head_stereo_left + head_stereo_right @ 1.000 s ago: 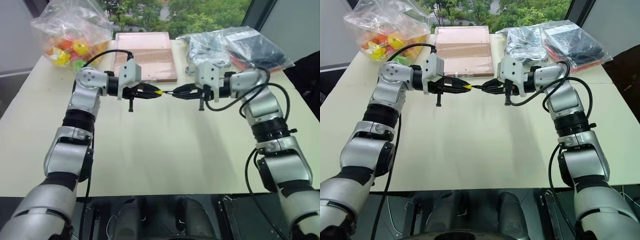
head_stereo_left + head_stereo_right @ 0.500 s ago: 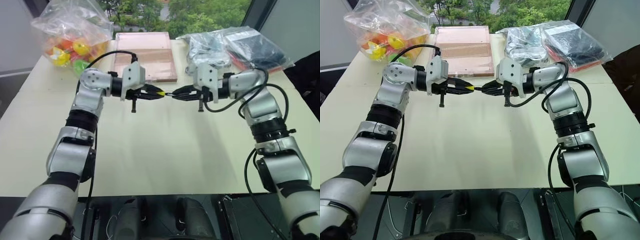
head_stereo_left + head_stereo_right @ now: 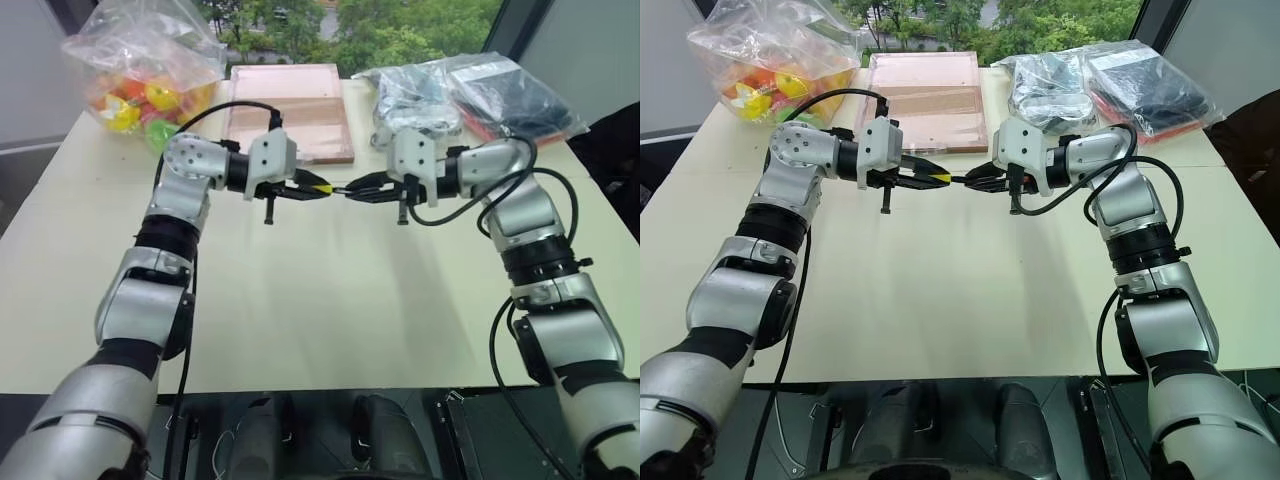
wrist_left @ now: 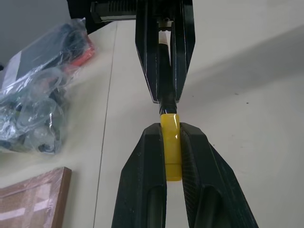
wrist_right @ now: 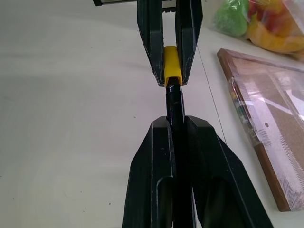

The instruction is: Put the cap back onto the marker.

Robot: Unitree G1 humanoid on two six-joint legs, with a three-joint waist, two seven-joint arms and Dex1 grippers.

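Yellow cap (image 4: 170, 147) meets black marker (image 5: 174, 109).

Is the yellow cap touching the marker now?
Touching. In the left wrist view the marker meets the mouth of the cap with no gap; the right wrist view agrees.

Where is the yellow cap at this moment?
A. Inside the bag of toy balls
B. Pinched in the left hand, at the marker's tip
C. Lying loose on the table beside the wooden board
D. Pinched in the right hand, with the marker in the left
B: the left wrist view shows the cap clamped in the left hand, its open end meeting the marker that the right hand holds.
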